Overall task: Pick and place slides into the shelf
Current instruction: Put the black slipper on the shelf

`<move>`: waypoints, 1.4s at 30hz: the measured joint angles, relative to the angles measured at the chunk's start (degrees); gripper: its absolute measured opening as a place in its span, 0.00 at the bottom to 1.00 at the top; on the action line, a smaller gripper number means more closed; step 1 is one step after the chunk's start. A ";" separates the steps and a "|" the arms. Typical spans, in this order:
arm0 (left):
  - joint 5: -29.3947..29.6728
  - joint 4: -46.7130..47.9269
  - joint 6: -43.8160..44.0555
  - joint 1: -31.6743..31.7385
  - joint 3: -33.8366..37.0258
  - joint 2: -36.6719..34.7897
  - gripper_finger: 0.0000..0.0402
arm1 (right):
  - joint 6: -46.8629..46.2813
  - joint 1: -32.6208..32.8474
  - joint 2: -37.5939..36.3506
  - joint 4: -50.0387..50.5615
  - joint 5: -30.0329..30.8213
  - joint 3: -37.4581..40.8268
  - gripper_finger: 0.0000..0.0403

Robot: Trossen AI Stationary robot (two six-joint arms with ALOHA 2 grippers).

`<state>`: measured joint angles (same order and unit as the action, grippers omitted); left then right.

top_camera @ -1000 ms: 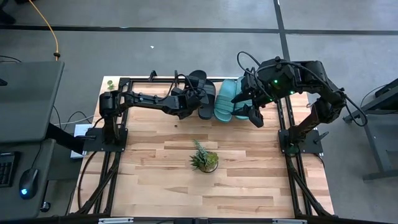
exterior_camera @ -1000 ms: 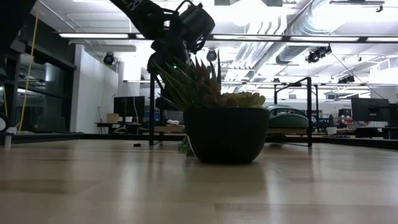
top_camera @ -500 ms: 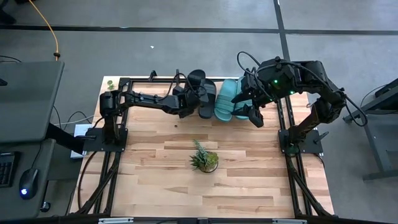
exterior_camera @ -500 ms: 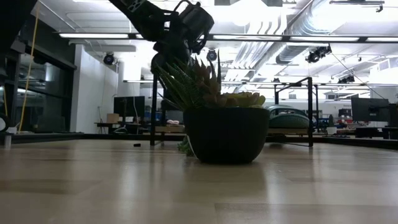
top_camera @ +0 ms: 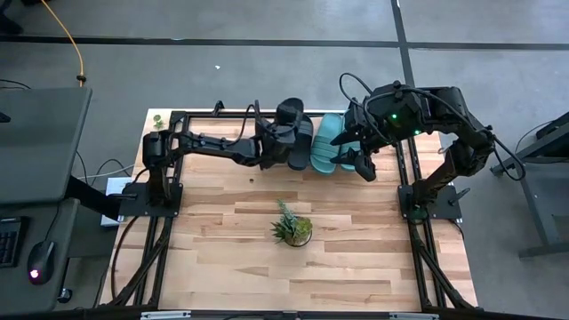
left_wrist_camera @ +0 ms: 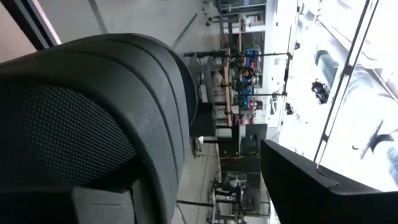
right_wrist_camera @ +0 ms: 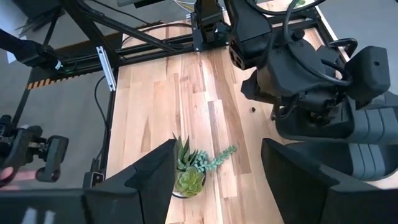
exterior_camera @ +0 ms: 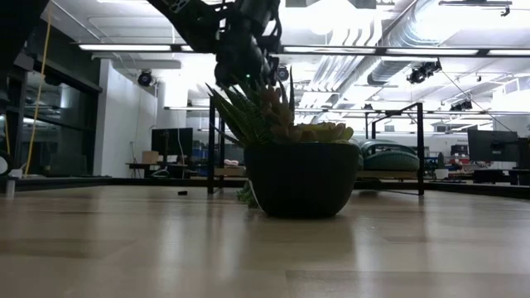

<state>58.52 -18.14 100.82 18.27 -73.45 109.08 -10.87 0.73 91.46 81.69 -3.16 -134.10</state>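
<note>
- High view: the left gripper [top_camera: 286, 145] sits at the back of the table, right over the black slides [top_camera: 298, 142], which lie on the shelf [top_camera: 324, 169] at about 12 o'clock from the potted plant [top_camera: 292, 228].
- The left jaws look partly parted around the black slide's strap; whether they grip it or have let go cannot be told from this view. In the left wrist view the ribbed black strap [left_wrist_camera: 106, 118] fills the frame right against the fingers, so the slide is touching or just beside them.
- The black slides' long axis runs from 12 to 6 o'clock on the table, toes toward the back edge. The left arm reaches in from 9 o'clock, so its jaws cross that axis at the strap.
- The teal slides [top_camera: 327, 142] lie just beside the black ones at their 3 o'clock, parallel to them, also on the shelf.
- The right gripper [top_camera: 362, 163] hovers at the 4 o'clock side of the teal slides, jaws wide and holding nothing; the right wrist view shows its two fingers [right_wrist_camera: 298, 168] spread with the potted plant on the table between them.
- The left arm is nearer the black slides; the right arm is nearer the teal pair.
- Low view: the plant's pot hides most of the shelf; a teal slide [exterior_camera: 385, 156] shows on the board behind it.
- Judgement: all the slides seem to be on the shelf, so the coming move is likely the left jaws backing off toward 9 o'clock, clear of the strap.
</note>
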 joint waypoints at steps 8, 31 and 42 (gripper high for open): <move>1.59 3.74 -0.37 0.10 0.00 0.00 0.58 | -1.16 0.02 0.00 0.00 -0.02 0.00 0.56; -13.67 24.02 6.95 4.86 -7.42 -0.13 0.58 | -2.18 0.00 0.00 -0.02 1.15 0.00 0.56; -19.65 39.93 2.11 5.67 -18.04 -0.31 0.58 | -2.01 0.02 0.00 -0.02 2.71 0.00 0.56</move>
<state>38.87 21.80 102.93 23.94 -91.49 108.77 -12.88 0.75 91.46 81.67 -0.45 -134.10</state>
